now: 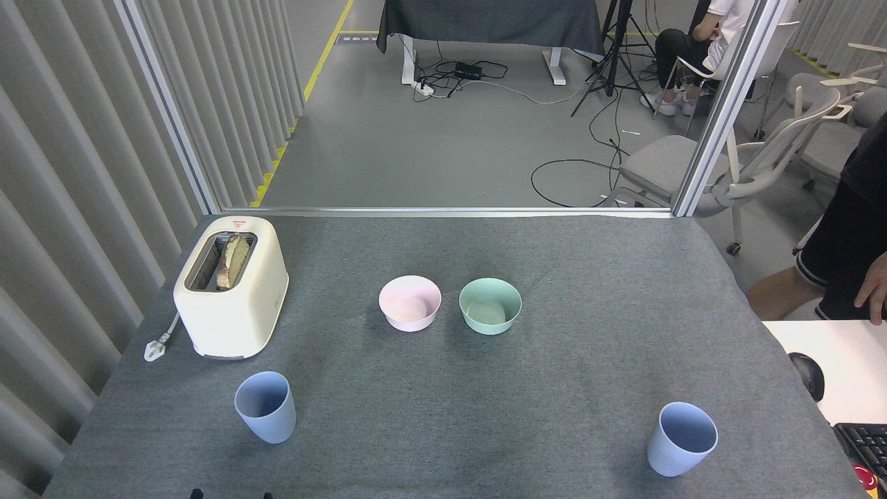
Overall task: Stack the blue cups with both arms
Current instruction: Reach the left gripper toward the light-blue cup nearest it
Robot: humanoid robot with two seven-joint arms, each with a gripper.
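Blue plastic, matte and light — both cups should lift easily but may slip, so I'd grip each at the rim wall. Neither of my grippers is in view, so I cannot tell their state. Left cup (265, 406) stands just before the toaster (231, 285); right cup (681, 439) well apart. Beyond — pink bowl (409, 302), green bowl (490, 305), blocking nothing.

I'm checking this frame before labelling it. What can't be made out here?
- Both claws: head view, below the bottom edge; open or shut unknown.
- Black keyboard: cut off by the right edge.
- Bread slice in the cream plastic toaster: lower part hidden by the slot.
- Standing person: cropped by the right edge.
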